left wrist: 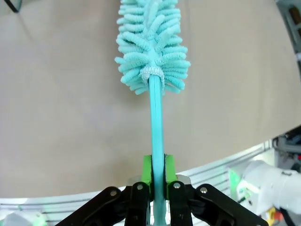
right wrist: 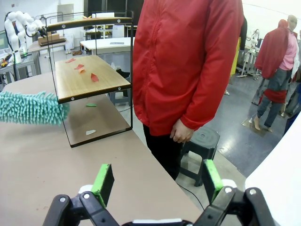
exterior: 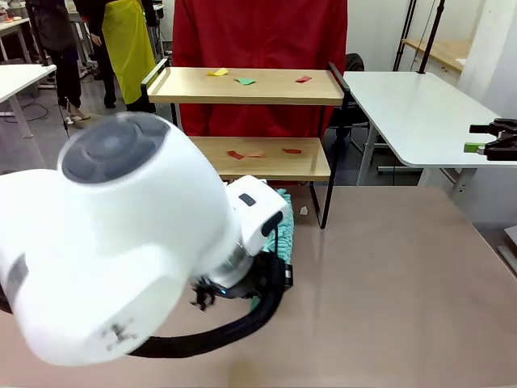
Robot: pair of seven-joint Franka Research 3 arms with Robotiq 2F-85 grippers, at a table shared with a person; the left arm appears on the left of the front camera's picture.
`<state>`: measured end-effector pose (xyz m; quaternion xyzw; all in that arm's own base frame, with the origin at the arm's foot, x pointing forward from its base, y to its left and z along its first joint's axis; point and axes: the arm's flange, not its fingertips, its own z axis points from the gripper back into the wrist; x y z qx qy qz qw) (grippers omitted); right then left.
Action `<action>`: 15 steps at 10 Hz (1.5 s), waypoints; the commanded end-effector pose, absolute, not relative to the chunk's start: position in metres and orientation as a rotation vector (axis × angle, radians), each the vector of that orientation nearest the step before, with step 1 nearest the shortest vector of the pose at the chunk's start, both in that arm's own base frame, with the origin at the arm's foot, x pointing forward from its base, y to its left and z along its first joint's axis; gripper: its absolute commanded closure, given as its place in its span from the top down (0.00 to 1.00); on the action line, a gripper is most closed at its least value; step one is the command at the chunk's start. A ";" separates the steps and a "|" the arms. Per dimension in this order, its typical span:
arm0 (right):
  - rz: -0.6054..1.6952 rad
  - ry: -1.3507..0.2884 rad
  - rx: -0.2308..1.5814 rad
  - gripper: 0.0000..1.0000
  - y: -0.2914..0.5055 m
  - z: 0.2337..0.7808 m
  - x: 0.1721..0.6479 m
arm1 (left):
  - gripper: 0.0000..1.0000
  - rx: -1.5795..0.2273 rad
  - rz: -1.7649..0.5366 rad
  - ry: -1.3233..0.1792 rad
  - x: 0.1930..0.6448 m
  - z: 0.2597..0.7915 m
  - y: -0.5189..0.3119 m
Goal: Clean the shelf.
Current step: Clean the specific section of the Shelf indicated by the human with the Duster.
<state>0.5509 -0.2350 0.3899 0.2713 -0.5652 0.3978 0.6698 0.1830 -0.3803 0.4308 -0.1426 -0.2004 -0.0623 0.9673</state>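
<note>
The shelf (exterior: 250, 86) stands at the table's far side, two light wood boards on a black frame. Small paper scraps (exterior: 243, 80) in yellow, green and red lie on its top board, and red and orange ones (exterior: 257, 153) on the lower board. My left gripper (left wrist: 157, 170) is shut on the thin handle of a teal fluffy duster (left wrist: 151, 42). The duster head (exterior: 283, 225) peeks out behind my left arm, just in front of the shelf's lower tier. My right gripper (right wrist: 157, 182) is open and holds nothing. It hovers off to the right (exterior: 478, 137), looking sideways at the shelf (right wrist: 89, 80) and the duster (right wrist: 28, 107).
A person in a red jacket (exterior: 258, 32) stands right behind the shelf. A white scrap (exterior: 304, 211) lies on the brown table by the shelf's right leg. White side tables (exterior: 412, 113) flank the scene. My bulky left arm (exterior: 121, 242) blocks the front left.
</note>
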 end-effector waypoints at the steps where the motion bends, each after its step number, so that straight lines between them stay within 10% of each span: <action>1: 0.902 -1.272 0.612 1.00 -0.232 0.392 0.549 | 0.13 -0.281 -0.061 -0.472 0.185 0.424 -0.413; 15: 0.902 -1.272 0.612 1.00 -0.232 0.392 0.549 | 0.13 -0.392 0.004 -0.569 0.253 0.382 -0.488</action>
